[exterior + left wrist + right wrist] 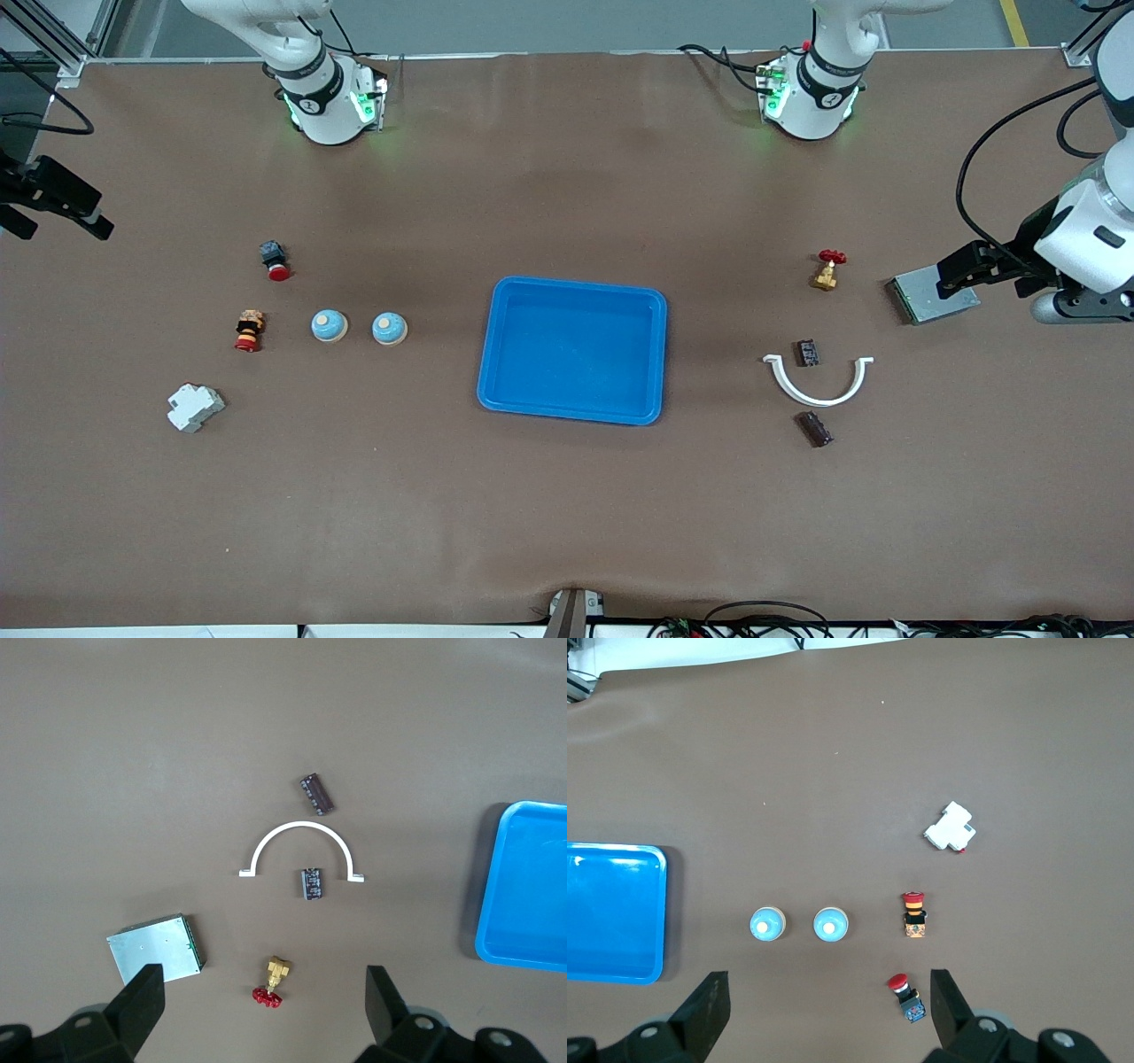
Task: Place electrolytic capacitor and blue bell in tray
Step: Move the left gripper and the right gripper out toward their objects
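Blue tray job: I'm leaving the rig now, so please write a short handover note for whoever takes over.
Left gripper: open, holding nothing, waiting over the grey metal plate at the left arm's end.
Right gripper: open, holding nothing, over the right arm's end.
Tray: mid-table, nothing in it.
Two blue bells: side by side toward the right arm's end.
Two dark capacitors: one inside the white half-ring clamp, one nearer the front camera.
Done: nothing. Left: one capacitor and one bell into the tray.
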`<action>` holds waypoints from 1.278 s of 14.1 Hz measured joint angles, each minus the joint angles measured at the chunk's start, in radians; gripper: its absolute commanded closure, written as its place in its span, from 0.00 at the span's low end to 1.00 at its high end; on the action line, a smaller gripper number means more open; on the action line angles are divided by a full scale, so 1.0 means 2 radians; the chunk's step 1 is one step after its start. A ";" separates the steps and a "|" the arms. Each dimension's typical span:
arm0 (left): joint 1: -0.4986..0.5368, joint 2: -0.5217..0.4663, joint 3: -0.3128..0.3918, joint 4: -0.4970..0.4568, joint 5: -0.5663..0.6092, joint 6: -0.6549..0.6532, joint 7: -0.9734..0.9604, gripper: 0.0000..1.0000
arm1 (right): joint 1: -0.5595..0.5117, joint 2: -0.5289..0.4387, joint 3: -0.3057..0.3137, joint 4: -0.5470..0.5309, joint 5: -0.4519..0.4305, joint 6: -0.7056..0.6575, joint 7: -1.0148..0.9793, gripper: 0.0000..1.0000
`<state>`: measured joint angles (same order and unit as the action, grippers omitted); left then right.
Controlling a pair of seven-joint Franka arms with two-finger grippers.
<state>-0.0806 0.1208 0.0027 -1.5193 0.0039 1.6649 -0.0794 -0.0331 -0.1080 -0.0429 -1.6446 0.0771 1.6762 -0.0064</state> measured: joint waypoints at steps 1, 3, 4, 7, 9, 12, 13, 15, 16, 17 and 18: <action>0.000 0.000 0.000 0.000 0.000 0.000 0.000 0.00 | -0.001 0.000 -0.001 0.000 0.000 -0.002 0.000 0.00; 0.000 0.000 0.000 0.000 0.000 0.000 0.000 0.00 | -0.002 0.000 -0.004 -0.003 0.000 -0.008 0.000 0.00; 0.000 0.000 0.000 0.000 0.000 0.000 0.000 0.00 | -0.003 0.000 -0.004 -0.006 0.000 -0.008 -0.001 0.00; -0.001 0.002 0.000 0.000 0.000 0.000 0.000 0.00 | -0.003 0.000 -0.002 -0.017 -0.013 -0.017 -0.002 0.00; -0.002 0.008 0.000 -0.001 0.000 0.000 -0.001 0.00 | 0.000 0.000 0.000 -0.020 -0.016 -0.031 -0.002 0.00; -0.003 0.019 0.000 -0.001 -0.001 0.000 -0.001 0.00 | 0.008 0.000 0.005 -0.021 -0.018 -0.042 -0.002 0.00; -0.002 0.023 0.000 -0.001 -0.006 0.000 -0.002 0.00 | 0.009 -0.001 0.005 -0.021 -0.018 -0.045 0.000 0.00; 0.001 0.036 0.000 -0.001 -0.029 0.000 -0.002 0.00 | 0.009 -0.002 0.005 -0.021 -0.018 -0.052 0.009 0.00; 0.001 0.044 0.000 -0.002 -0.033 0.001 -0.002 0.00 | 0.009 -0.003 0.006 -0.021 -0.018 -0.054 0.013 0.00; -0.001 0.052 0.000 -0.002 -0.033 0.001 -0.002 0.00 | 0.009 -0.003 0.006 -0.021 -0.018 -0.055 0.016 0.00; -0.003 0.060 0.000 -0.002 -0.033 0.002 -0.002 0.00 | 0.009 -0.003 0.007 -0.021 -0.018 -0.056 0.017 0.00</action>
<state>-0.0870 0.2412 0.0020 -1.5228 -0.0630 1.6680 -0.0835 -0.0148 -0.1137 -0.0296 -1.6857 0.0409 1.5642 0.0285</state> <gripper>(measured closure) 0.000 0.000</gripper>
